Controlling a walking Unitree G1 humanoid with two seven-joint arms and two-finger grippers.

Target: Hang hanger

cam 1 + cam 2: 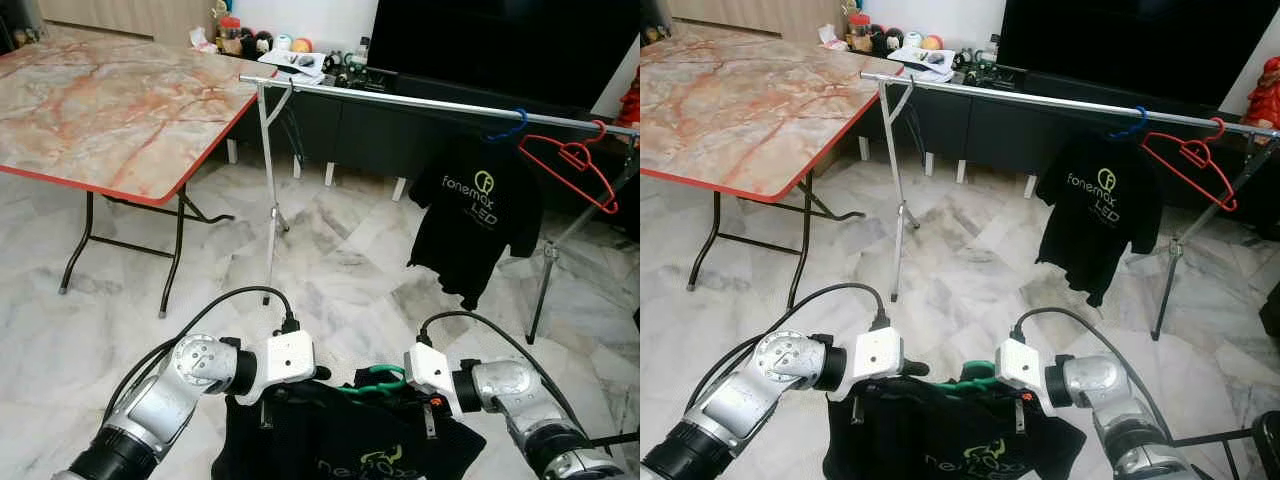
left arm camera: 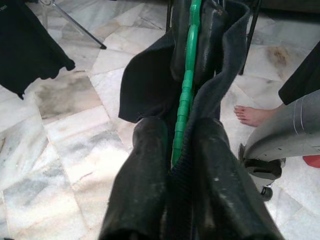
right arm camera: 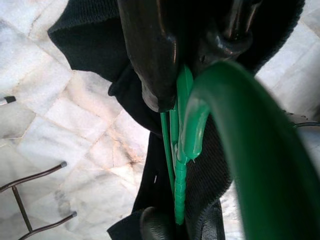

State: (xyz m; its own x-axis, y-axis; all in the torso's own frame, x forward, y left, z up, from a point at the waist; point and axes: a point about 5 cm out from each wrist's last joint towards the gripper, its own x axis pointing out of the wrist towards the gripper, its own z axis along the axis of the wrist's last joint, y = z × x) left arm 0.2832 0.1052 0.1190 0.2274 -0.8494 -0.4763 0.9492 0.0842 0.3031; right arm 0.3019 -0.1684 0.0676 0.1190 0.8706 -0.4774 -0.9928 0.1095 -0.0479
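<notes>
A green hanger (image 1: 375, 382) carrying a black T-shirt (image 1: 340, 440) is held low in front of me by both grippers. My left gripper (image 2: 177, 145) is shut on one arm of the hanger, with the shirt cloth pinched in as well. My right gripper (image 3: 192, 60) is shut on the hanger close to its green hook (image 3: 230, 125). Ahead and higher runs the silver clothes rail (image 1: 420, 100). On its right part hang a black printed shirt (image 1: 478, 220) on a blue hanger (image 1: 505, 127) and an empty red hanger (image 1: 570, 160).
A marble-top folding table (image 1: 110, 100) stands at the left, close to the rail's left post (image 1: 270, 200). The rail's right leg (image 1: 545, 270) slants down to the floor. Behind the rail is a dark TV cabinet (image 1: 340, 130). A person's bare foot (image 2: 252, 115) rests on the marble floor nearby.
</notes>
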